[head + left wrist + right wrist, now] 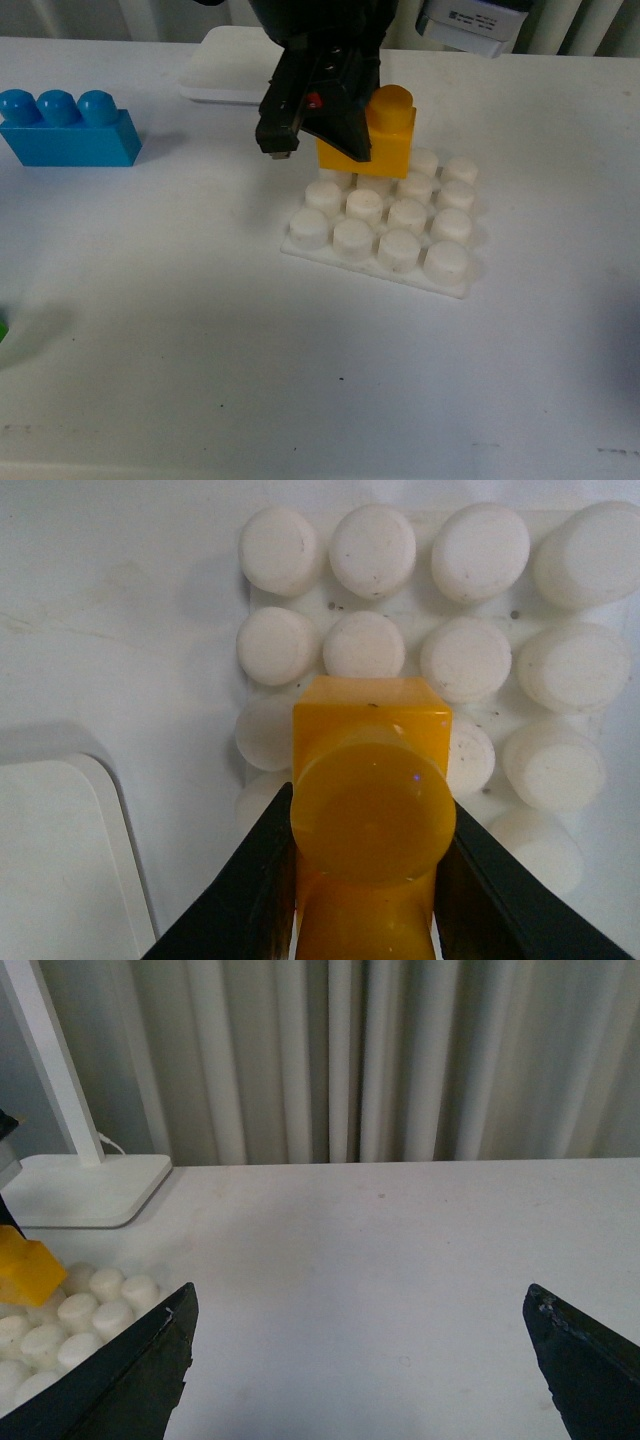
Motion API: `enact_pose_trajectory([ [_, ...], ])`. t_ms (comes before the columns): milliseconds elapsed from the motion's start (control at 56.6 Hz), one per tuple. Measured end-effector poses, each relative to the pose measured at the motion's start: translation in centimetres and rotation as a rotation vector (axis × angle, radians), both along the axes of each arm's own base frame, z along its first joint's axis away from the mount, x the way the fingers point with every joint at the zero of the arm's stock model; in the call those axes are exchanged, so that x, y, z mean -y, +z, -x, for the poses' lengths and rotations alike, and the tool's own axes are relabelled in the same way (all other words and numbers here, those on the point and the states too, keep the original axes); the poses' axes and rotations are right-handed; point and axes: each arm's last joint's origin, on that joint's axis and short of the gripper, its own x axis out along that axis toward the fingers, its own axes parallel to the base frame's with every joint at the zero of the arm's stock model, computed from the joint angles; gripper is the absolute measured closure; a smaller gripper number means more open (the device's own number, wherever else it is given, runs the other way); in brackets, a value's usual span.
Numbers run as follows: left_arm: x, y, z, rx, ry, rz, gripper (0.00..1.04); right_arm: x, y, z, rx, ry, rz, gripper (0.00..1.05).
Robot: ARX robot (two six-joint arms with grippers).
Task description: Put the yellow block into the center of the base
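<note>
Glossy smooth plastic: yellow block (388, 132), light glints on stud. Matt white plastic, dirt-specked: base (352, 238). Shiny plastic: blue brick (70, 132), far left. Matt black: left gripper fingers (252, 882). Matt white, few specks: table (200, 330). Pleated cloth: curtain (400, 1060).

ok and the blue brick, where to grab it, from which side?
The blue brick sits upright, studs up, with nothing close beside it. So probably come from above and clamp across its two long flat walls, level with the middle stud; the rounded studs offer nothing flat to clamp.
</note>
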Motion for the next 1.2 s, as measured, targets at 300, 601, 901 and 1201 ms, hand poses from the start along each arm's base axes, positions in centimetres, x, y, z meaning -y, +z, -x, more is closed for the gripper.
enact_pose_trajectory([
  [300,1.4,-0.6,-0.9,-0.019,-0.018,-0.011,0.73,0.0,0.0,0.0,0.0,0.0,0.0,0.09],
  [601,2.3,-0.9,-0.6,-0.044,-0.04,-0.02,0.73,0.0,0.0,0.0,0.0,0.0,0.0,0.09],
  [901,2.5,-1.4,-0.7,-0.032,-0.033,-0.031,0.73,0.0,0.0,0.0,0.0,0.0,0.0,0.09],
  [1201,2.8,-2.8,-0.4,-0.025,-0.034,-0.044,0.73,0.0,0.0,0.0,0.0,0.0,0.0,0.09],
])
